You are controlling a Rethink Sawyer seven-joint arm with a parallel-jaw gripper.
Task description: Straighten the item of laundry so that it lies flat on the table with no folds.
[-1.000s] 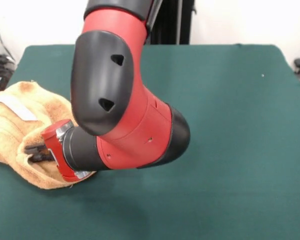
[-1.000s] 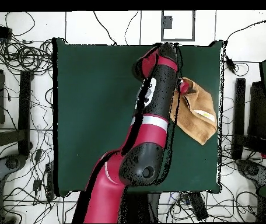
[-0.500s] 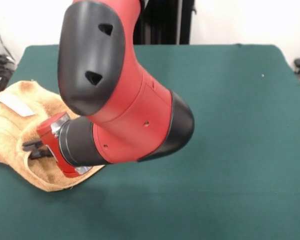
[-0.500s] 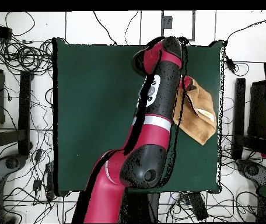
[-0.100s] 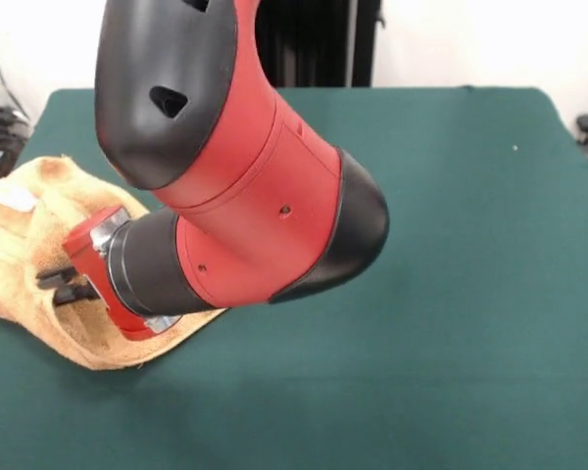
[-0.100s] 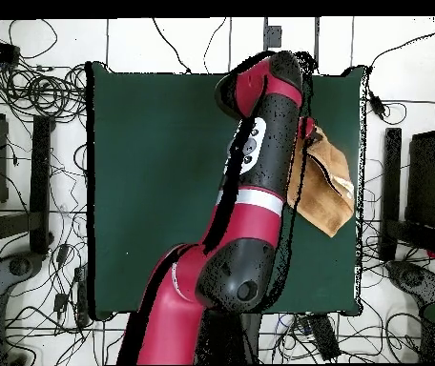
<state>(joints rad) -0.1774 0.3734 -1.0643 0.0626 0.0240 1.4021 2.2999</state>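
Towel (image 5: 39,269) sits bunched at the table (image 5: 451,294) edge, still folded over on itself, small white tag (image 5: 10,196) showing on top. In the overhead view the towel (image 6: 328,191) hugs one short side of the table (image 6: 155,191), its long axis running along that edge, most of the green cover open beyond it. Gripper (image 5: 61,286) lies nearly level, right in the cloth, black fingers (image 5: 54,276) close together; they seem pinched on a fold, can't tell for sure. Towel wraps around the tips, bulk toward the table edge. Judgement: flattening needs a pull away from that edge, across the towel's short axis.
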